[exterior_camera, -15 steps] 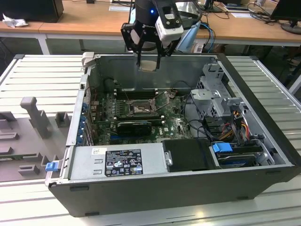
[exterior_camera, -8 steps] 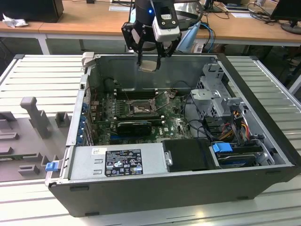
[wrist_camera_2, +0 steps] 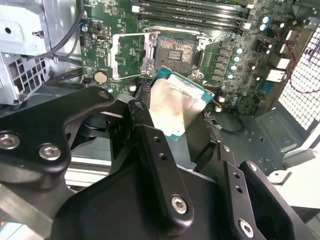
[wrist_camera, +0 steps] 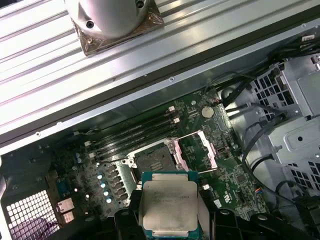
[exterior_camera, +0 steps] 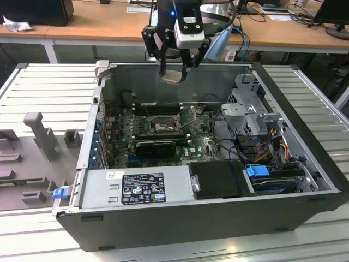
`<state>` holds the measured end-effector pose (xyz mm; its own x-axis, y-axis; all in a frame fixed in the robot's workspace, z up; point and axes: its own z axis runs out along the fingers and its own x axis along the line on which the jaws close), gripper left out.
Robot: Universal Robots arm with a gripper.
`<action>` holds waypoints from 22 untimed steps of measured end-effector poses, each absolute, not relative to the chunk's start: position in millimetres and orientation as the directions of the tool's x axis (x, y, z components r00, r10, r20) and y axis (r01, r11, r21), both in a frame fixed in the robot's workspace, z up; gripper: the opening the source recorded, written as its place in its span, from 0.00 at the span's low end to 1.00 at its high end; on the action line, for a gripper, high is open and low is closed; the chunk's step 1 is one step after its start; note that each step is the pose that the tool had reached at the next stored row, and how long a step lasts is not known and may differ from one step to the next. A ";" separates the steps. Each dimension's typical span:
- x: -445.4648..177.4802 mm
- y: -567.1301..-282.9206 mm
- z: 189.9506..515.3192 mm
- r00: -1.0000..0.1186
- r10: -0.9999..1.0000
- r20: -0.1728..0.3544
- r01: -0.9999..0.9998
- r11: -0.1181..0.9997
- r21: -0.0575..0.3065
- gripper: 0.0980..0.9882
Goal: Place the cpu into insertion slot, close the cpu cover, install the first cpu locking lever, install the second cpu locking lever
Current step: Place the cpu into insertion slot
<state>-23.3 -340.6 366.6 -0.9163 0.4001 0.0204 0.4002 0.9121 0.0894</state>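
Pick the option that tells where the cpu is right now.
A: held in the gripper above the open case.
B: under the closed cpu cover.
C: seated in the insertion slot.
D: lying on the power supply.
A: the gripper grips the cpu between its fingers above the case, and the insertion slot lies bare, the cpu cover open.

A pale silvery-grey face, edged in teal-green, is shown by the cpu (wrist_camera: 167, 210). The hand (exterior_camera: 173, 75) is finished in black, with silver screw heads seen in the second wrist view. The insertion slot (wrist_camera: 152, 161) is coloured dark and rimmed in thin silver, and the cpu cover (wrist_camera: 179, 155) is silvery. The circuit board (exterior_camera: 204, 143) is tinted green. The computer case (exterior_camera: 218, 218) is painted black, and its clips (exterior_camera: 257, 171) are coloured blue. The surface (exterior_camera: 43, 87) is pale grey, striped with ridges.
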 end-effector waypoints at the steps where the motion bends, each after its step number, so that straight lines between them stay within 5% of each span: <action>1: -23.3 -340.6 366.3 -0.915 0.402 0.020 0.403 0.911 0.089 0.48; 22: -23.3 -340.7 360.9 -0.878 0.478 0.024 0.478 0.874 0.087 0.48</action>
<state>-23.3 -340.7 360.9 -0.8779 0.4782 0.0243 0.4784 0.8738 0.0873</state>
